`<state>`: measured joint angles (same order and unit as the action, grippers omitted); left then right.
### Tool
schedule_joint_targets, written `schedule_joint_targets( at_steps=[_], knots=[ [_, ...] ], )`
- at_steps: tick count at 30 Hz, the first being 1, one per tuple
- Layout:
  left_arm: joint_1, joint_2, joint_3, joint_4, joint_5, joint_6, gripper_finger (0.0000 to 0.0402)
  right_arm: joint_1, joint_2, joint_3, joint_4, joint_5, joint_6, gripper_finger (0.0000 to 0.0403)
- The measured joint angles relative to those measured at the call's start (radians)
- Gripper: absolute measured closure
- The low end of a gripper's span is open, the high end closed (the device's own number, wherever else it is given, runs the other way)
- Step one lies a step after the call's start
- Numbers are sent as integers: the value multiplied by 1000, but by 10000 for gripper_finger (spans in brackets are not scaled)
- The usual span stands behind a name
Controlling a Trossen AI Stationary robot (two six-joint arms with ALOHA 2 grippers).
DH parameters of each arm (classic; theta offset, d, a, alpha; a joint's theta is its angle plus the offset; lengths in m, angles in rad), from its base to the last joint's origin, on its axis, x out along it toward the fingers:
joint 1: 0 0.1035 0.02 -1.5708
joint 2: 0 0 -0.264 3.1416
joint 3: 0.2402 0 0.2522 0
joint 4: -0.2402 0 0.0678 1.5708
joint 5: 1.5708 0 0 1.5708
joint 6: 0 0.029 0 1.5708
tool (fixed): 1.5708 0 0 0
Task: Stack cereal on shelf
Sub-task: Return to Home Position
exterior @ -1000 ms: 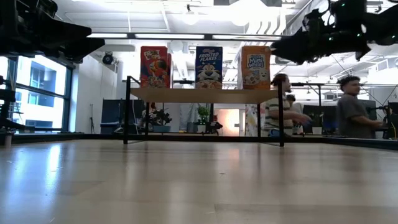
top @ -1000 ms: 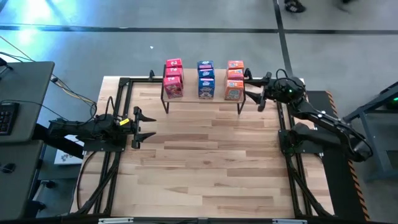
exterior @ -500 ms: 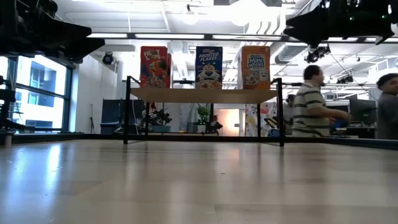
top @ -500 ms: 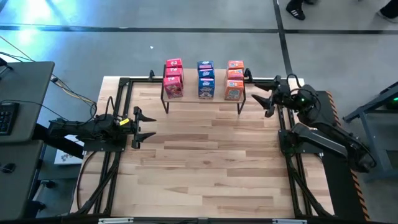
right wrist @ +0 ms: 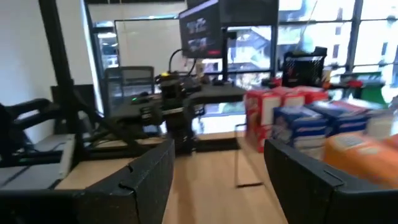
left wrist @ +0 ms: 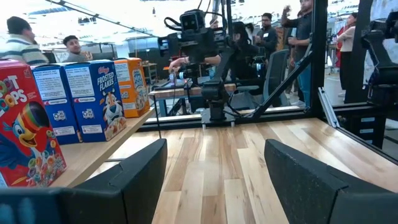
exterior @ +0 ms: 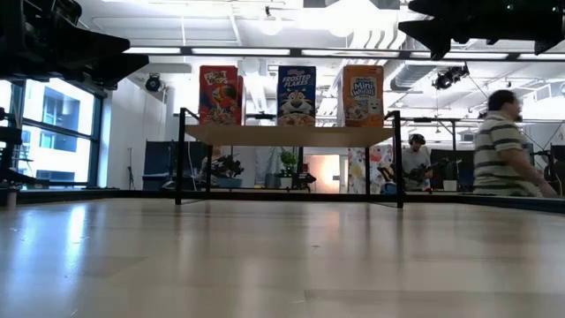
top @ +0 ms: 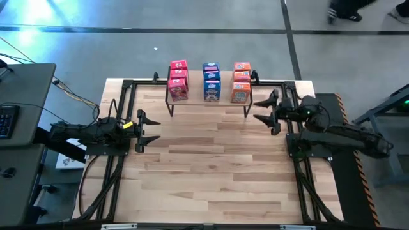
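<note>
- The shelf (exterior: 287, 135) stood at the far edge of the bench (top: 211, 172), midway between the two arms.
- The cereal stood upright on the shelf top in three files by colour, running front to back. The pink-red boxes (top: 178, 80) were nearest the left arm's side, the blue boxes (top: 211, 80) were in the middle, and the orange boxes (top: 241, 82) were nearest the right arm's side.
- The left gripper (top: 153, 130) hung over the bench's left edge, well apart from the shelf. Its fingers (left wrist: 140, 177) were spread and held nothing.
- The right gripper (top: 257, 110) hung near the shelf's right end, just clear of it and pointing across the bench. Its fingers (right wrist: 143, 180) were released and empty.
- In the low view, a walking person in a striped shirt (exterior: 503, 146) showed in the room beyond the bench.
</note>
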<state>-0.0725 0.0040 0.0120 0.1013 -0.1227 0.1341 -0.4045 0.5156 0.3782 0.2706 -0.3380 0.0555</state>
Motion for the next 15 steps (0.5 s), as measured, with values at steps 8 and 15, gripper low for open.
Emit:
schedule_joint_targets(
  at_steps=[8, 15],
  knots=[
    [0, 0, 0, 0, 0, 0, 140, 320, 69, 0, -45, 308, 78, 162],
    [0, 0, 0, 0, 0, 0, 140, 551, 198, 0, -17, 617, 128, 162]
  ],
)
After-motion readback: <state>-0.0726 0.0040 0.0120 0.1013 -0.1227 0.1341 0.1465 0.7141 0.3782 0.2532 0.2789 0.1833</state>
